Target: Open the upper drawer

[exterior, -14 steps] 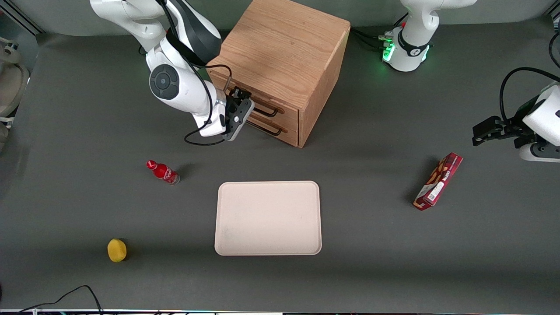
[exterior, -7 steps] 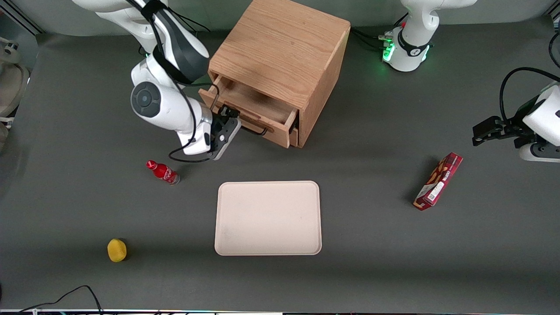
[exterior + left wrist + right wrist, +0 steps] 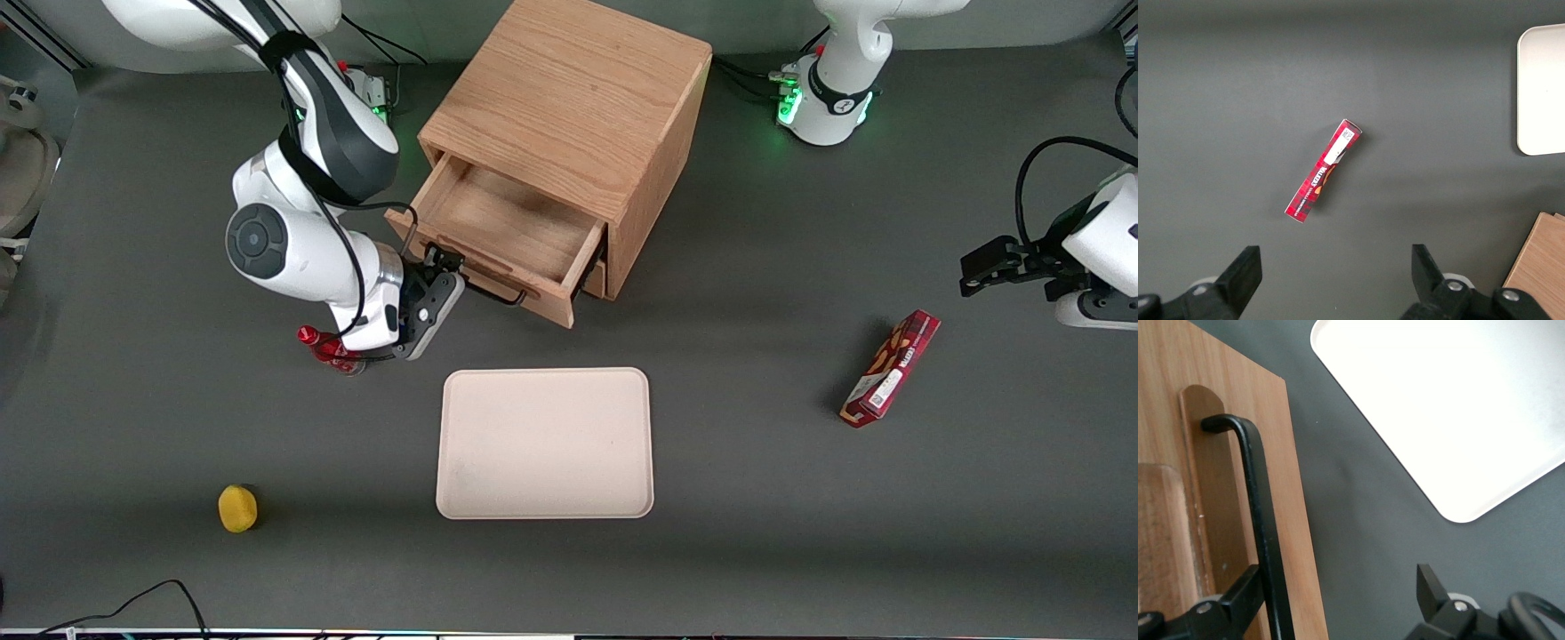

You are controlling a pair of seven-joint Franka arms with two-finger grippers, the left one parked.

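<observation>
Since half a second ago, the shallow light-wood upper drawer (image 3: pixel 502 240) slides farther out of the oak cabinet (image 3: pixel 569 107) toward the front camera; a second ago it sat flush. My gripper (image 3: pixel 442 272) travels with it and now sits at the working-arm end of the drawer's thin black wire bar handle (image 3: pixel 487 290).

Wrist view: my two black fingers (image 3: pixel 1245 597) are spread, one on each side of the bar handle (image 3: pixel 1258 513), with a clear gap between the bar and the finger away from the wood. No pinch on the bar visible.

Drawer interior is bare wood. Lower twin drawer (image 3: pixel 594 278) is mostly covered by the open one above it; only an end shows.

Small red bottle (image 3: pixel 322 345) stands on the dark grey table (image 3: pixel 756 498), partly hidden under my wrist. Beige rectangular tray (image 3: pixel 545 443) is nearer the front camera than the cabinet. Yellow round fruit (image 3: pixel 237 508) rests nearer the camera still. Red snack box (image 3: pixel 891 368) lies toward the parked arm's end.
</observation>
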